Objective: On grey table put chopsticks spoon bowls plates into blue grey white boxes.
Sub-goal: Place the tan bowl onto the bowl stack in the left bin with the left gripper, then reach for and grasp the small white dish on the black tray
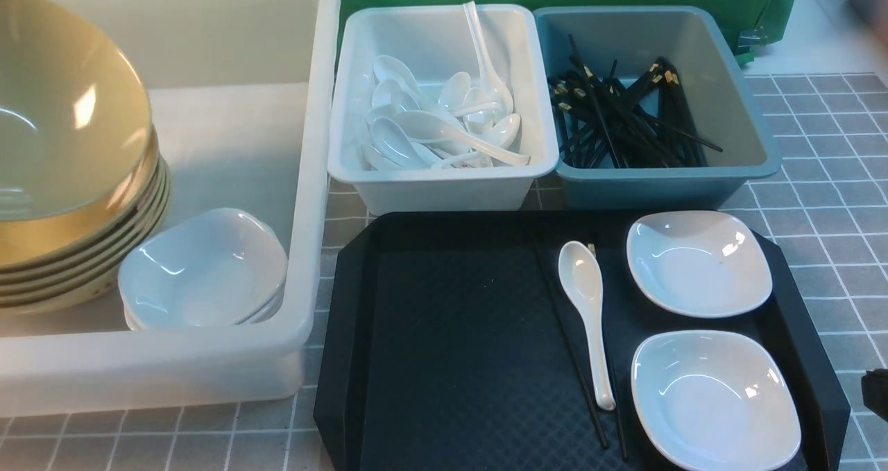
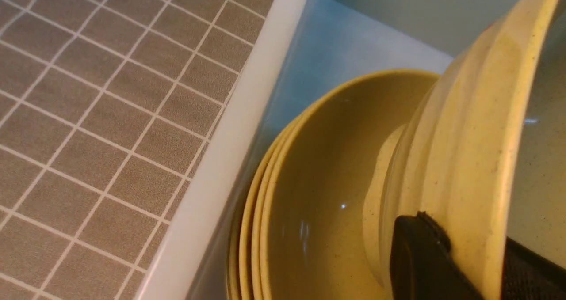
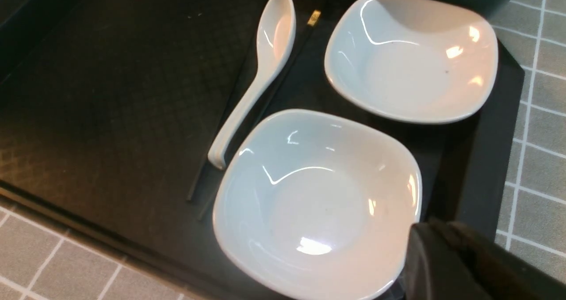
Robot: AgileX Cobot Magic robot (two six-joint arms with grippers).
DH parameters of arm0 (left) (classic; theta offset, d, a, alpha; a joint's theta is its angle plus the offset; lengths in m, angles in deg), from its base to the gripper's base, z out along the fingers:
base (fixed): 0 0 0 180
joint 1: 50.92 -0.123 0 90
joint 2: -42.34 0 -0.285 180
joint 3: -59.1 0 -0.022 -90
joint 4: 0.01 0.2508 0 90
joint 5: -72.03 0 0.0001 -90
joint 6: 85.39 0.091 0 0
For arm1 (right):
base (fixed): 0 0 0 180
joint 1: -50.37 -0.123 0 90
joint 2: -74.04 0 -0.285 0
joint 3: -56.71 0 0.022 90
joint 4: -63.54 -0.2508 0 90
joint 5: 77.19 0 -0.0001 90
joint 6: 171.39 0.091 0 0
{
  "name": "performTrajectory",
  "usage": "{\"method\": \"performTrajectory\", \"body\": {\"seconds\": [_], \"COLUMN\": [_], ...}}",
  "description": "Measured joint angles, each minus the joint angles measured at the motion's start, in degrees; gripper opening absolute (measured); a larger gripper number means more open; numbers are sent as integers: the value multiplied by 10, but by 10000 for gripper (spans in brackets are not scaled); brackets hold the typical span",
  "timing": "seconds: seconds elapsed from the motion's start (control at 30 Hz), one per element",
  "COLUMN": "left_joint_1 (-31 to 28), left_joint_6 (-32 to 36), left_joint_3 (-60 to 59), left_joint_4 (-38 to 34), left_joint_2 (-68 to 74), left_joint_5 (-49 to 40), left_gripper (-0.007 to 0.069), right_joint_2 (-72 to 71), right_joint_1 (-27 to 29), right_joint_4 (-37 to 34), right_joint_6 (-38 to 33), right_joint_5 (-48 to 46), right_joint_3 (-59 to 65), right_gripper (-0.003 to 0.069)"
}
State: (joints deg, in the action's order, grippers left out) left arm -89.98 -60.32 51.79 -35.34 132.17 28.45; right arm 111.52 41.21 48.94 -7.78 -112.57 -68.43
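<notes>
At upper left, a glossy yellow bowl (image 1: 62, 110) is pinched by the left gripper (image 2: 468, 247) over the smooth white box (image 1: 229, 356). At lower right, two rounded-square plates (image 1: 714, 398), one spoon (image 1: 586, 297) and two thin chopsticks (image 1: 570, 346) are held by the textured tray (image 1: 458, 332); the right gripper (image 3: 437, 229) is shut, empty.

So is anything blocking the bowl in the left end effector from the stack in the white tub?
Nothing visible: the bowl in the left end effector tilts directly over the stacked bowls inside the tub.
</notes>
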Motion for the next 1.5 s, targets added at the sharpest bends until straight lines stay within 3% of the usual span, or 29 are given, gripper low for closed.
{"method": "performTrajectory", "body": {"seconds": [0.1,0.2,0.33,0.5,0.63,0.73,0.83,0.87,0.9,0.93,0.97,1.03,1.1,1.23,1.43,1.5], "left_joint_1": [3,3,3,3,6,21,118,125,178,193,260,312,366,405,409,409], "left_joint_6": [-2,-4,-11,-60,-69,-69,-16,-7,18,21,38,41,29,-24,-141,-168], "left_joint_3": [-11,-11,-11,-8,18,38,52,52,52,52,41,23,-12,-96,-250,-304], "left_joint_4": [7,31,35,34,29,12,-27,-29,-32,-32,-21,1,37,118,266,305], "left_joint_2": [18,31,36,1,-66,-115,-196,-204,-231,-235,-270,-293,-331,-398,-532,-578], "left_joint_5": [19,34,38,7,-23,-41,-57,-58,-64,-67,-75,-81,-89,-94,-88,-77], "left_gripper": [28,104,290,600,657,652,571,554,485,474,370,272,148,22,-10,-10], "right_joint_2": [0,0,0,0,9,30,106,111,154,160,212,261,326,418,515,536], "right_joint_1": [0,0,0,0,-2,-7,-10,-11,-10,-10,-10,-10,-10,-10,-10,-11], "right_joint_4": [0,0,-1,-1,-3,-10,-13,-13,-13,-13,-14,-14,-13,8,16,-7], "right_joint_6": [0,0,0,4,11,15,30,31,33,34,36,39,44,67,102,86], "right_joint_5": [1,2,3,3,-2,-12,-32,-33,-33,-33,-32,-26,-8,24,67,72], "right_joint_3": [4,5,5,5,5,5,-9,-11,-23,-27,-43,-61,-79,-97,-104,-105], "right_gripper": [45,45,45,50,92,150,303,311,365,379,426,461,479,485,480,432]}}
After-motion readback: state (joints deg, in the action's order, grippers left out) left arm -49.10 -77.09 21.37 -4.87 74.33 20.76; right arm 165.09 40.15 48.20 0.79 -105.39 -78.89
